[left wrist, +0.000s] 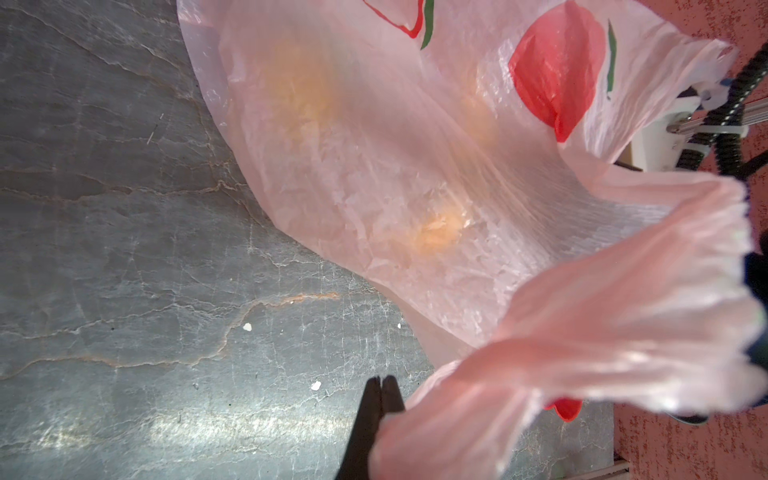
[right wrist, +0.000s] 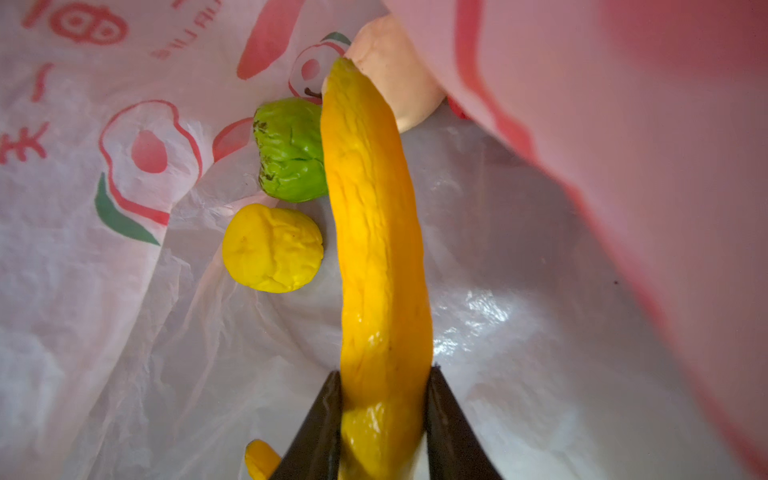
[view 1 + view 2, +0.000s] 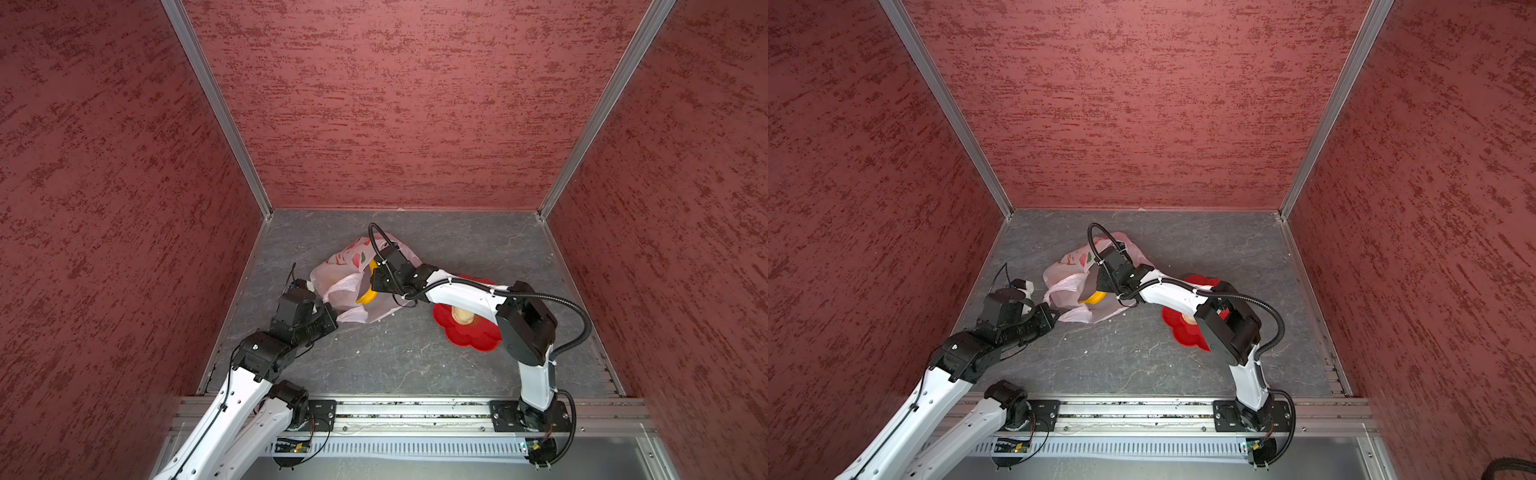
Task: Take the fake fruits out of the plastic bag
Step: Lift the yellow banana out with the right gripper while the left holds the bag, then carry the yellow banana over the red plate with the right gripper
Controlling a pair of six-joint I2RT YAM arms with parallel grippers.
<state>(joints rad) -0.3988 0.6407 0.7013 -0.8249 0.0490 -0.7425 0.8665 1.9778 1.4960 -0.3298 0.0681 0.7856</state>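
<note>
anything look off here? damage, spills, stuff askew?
Two minor things. Inside the plastic bag, the green ball, the yellow ball and the banana gripped by the right pincer all look dented and wrinkled. A few white crumbs lie scattered on the table beside the bag.

Red lettering point(image 2: 189, 29) and characters printed on plastic bag point(image 2: 124, 332), none clear enough to read

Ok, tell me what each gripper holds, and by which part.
The right gripper clamps the banana around its middle, inside the plastic bag; the left gripper seems to pinch the bag's handle loop.
</note>
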